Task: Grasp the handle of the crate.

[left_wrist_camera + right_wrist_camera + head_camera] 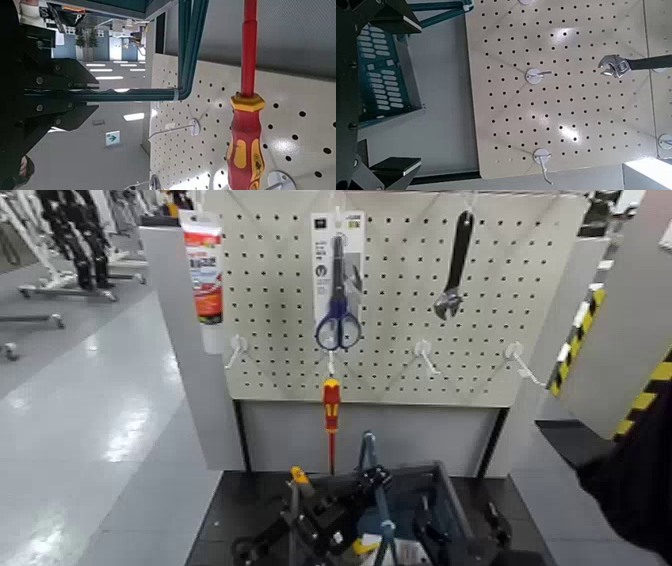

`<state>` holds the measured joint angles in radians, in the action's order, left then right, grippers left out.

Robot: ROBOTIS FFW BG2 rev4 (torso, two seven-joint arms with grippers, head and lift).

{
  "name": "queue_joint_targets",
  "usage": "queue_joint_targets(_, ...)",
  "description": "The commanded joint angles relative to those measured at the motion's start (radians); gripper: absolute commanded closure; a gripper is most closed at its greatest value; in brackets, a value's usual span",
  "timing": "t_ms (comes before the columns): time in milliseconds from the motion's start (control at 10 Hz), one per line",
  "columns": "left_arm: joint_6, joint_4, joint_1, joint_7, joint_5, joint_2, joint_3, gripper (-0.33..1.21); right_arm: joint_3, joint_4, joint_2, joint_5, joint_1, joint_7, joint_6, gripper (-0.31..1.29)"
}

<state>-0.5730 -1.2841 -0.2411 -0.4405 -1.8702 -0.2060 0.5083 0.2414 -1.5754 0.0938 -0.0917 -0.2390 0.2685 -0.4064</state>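
Observation:
The crate (445, 500) is a dark grey-blue basket at the bottom centre of the head view, below the pegboard. Its thin handle (368, 452) arches upright from its middle. My left gripper (373, 483) reaches over the crate to the handle. In the left wrist view the left gripper (89, 96) has one finger (63, 73) on each side of the handle's bar (135, 94) and is closed against it. My right gripper (411, 95) is open and empty, beside the crate's slotted wall (382, 75).
The pegboard (400, 310) holds blue scissors (338, 325), a black wrench (455, 265), a tube package (205, 265) and a red-and-yellow screwdriver (331, 412) that hangs just behind the handle. A yellow-handled tool (299, 477) lies in the crate. A yellow-and-black striped post (640, 405) stands on the right.

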Motion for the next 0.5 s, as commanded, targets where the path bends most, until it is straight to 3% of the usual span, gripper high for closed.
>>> queue_joint_targets(100,-0.008,-0.067,0.065,0.049,-0.023,-0.013,-0.025,1.16,0.001,0.000,0.000,0.001,0.000,0.000,0.001,0.13)
queue_joint_targets(500,-0.016,-0.176,0.108,0.101,-0.047,-0.032,-0.025,1.16,-0.001,0.000,-0.002,0.001,-0.002,0.000,0.003,0.13)
